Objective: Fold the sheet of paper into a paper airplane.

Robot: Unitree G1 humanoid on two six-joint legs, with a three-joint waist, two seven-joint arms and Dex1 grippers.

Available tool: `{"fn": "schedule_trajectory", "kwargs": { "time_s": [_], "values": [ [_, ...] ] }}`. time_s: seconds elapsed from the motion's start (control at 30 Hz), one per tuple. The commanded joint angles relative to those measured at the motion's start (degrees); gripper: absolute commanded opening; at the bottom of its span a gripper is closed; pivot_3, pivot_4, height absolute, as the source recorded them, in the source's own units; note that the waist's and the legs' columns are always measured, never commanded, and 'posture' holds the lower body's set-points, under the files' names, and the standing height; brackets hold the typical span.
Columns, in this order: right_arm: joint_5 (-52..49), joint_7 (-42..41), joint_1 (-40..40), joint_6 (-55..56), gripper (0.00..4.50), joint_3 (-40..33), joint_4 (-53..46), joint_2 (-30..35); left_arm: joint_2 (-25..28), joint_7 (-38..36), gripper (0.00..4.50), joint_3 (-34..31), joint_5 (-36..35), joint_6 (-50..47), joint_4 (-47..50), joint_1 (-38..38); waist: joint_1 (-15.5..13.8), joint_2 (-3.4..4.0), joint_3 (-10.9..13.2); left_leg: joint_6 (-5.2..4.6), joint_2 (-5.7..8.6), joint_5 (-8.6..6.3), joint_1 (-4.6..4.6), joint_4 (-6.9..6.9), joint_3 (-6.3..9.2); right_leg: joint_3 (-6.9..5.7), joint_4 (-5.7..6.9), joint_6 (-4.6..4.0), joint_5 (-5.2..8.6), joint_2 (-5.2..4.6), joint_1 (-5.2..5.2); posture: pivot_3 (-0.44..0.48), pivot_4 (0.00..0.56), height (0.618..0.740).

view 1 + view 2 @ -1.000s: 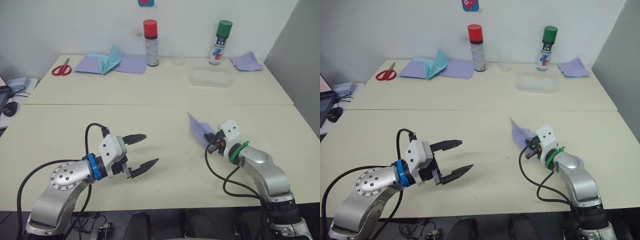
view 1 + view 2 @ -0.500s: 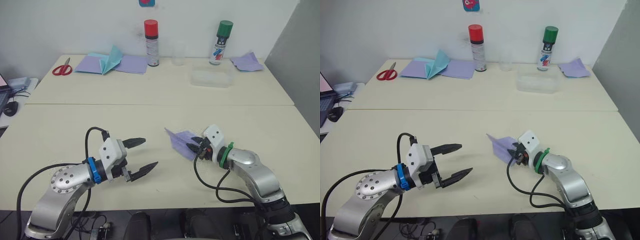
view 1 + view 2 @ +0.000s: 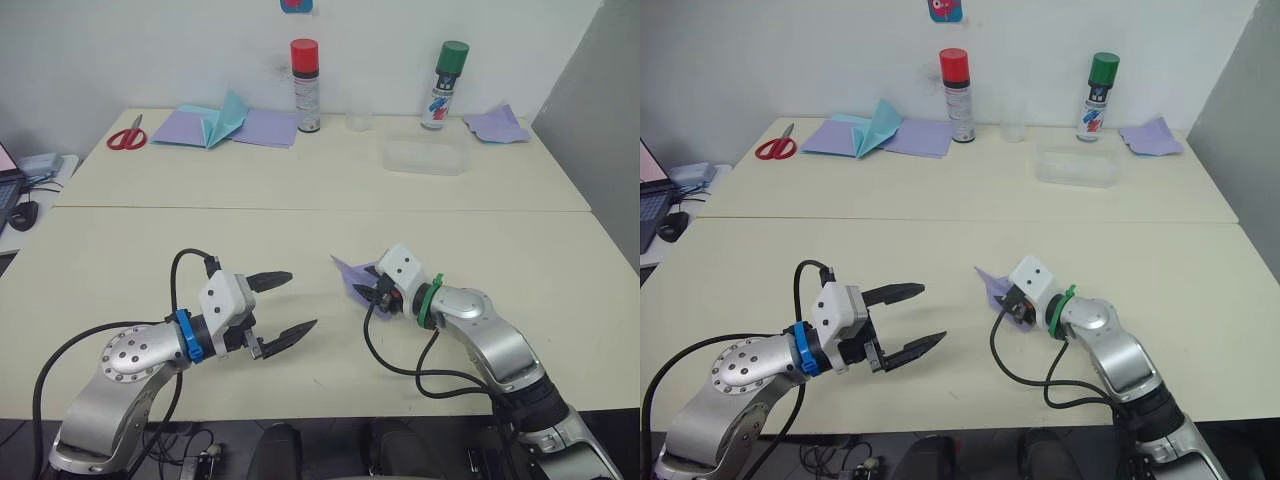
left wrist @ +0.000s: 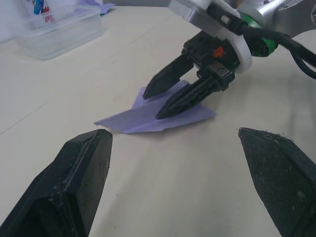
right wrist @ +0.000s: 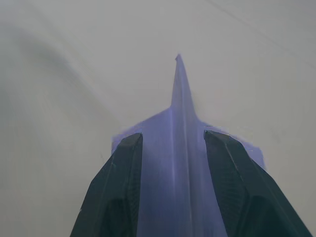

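The sheet of paper is a small lavender pointed wedge, the paper airplane [image 3: 350, 271], low over the near table at its middle and seemingly touching it. My right gripper [image 3: 375, 293] is partly open around it: in the right wrist view its two fingers [image 5: 118, 187] stand on either side of the central ridge of the airplane [image 5: 180, 133], whose nose points away from the wrist. In the left wrist view the airplane [image 4: 148, 119] lies flat under the right gripper [image 4: 151, 104]. My left gripper [image 3: 302, 299] hovers open and empty a short way to the left, facing the airplane.
On the far table stand a red-capped spray can [image 3: 304, 85], a green-capped can [image 3: 441, 84], a clear cup [image 3: 358, 110] and a clear plastic box [image 3: 422, 157]. Red scissors [image 3: 122, 135], teal pointed paper [image 3: 222, 116], flat lavender sheets [image 3: 265, 127] and crumpled lavender paper [image 3: 495, 123] lie there too.
My right gripper has carried the airplane leftward along the table toward the left gripper and turned its nose to the left. The left gripper has stayed open in place.
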State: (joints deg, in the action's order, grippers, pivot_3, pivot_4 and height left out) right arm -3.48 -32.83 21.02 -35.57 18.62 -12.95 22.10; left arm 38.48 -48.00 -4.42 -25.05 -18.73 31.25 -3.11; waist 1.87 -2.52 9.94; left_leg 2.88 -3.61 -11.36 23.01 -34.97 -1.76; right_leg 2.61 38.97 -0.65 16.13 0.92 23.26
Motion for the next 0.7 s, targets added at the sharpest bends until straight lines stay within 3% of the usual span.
{"fn": "schedule_trajectory", "kwargs": {
  "time_s": [0.03, 0.1, 0.23, 0.5, 0.7],
  "values": [
    [0.0, -0.2, 0.8, -2.2, 1.86, -0.5, -1.4, 0.2, 0.1, 0.5, 4.5, -0.1, -0.6, -0.1, 2.1, 0.9, 0.0, 0.0, 0.0, 0.0, -0.01, 0.0, 0.0, 0.0, 0.01, -0.01, 0.0, 0.0, 0.0, 0.0, 0.0, 0.0, 0.15, 0.74],
    [-0.1, -0.4, 0.9, -3.0, 1.44, -0.4, -1.1, 0.3, 0.0, 0.5, 4.5, 0.1, -0.5, -0.1, 2.0, 1.1, 0.0, 0.0, 0.0, 0.0, -0.04, 0.0, -0.01, 0.0, 0.04, -0.03, 0.01, 0.0, 0.0, 0.0, 0.0, 0.0, 0.15, 0.74],
    [-0.1, -0.1, 1.1, -3.2, 0.03, -0.6, -0.1, -0.2, -0.2, 0.6, 4.5, 0.4, -0.2, -0.1, 2.1, 1.1, 0.0, 0.0, 0.0, 0.0, -0.04, 0.0, -0.02, 0.0, 0.03, -0.03, 0.02, 0.0, 0.0, 0.01, 0.0, 0.0, 0.15, 0.74],
    [-4.9, 1.4, 1.7, -9.1, 0.01, -9.5, -2.2, -0.7, 0.1, 0.5, 4.5, -0.3, -3.6, -3.6, 2.5, 3.6, 0.0, 0.0, 0.0, 0.0, -0.02, 0.0, -0.01, -0.01, 0.03, -0.02, 0.01, 0.01, -0.01, 0.01, -0.01, 0.0, 0.15, 0.74],
    [-6.6, 6.3, 1.5, -12.9, 0.01, -19.1, -3.8, -0.2, 3.7, -2.0, 4.5, 1.4, -9.5, -13.4, 0.6, 14.9, -0.1, 0.0, 0.0, 0.0, 0.03, 0.0, 0.03, -0.08, 0.06, -0.06, 0.02, 0.09, -0.05, 0.11, -0.02, 0.0, 0.15, 0.74]
  ]
}}
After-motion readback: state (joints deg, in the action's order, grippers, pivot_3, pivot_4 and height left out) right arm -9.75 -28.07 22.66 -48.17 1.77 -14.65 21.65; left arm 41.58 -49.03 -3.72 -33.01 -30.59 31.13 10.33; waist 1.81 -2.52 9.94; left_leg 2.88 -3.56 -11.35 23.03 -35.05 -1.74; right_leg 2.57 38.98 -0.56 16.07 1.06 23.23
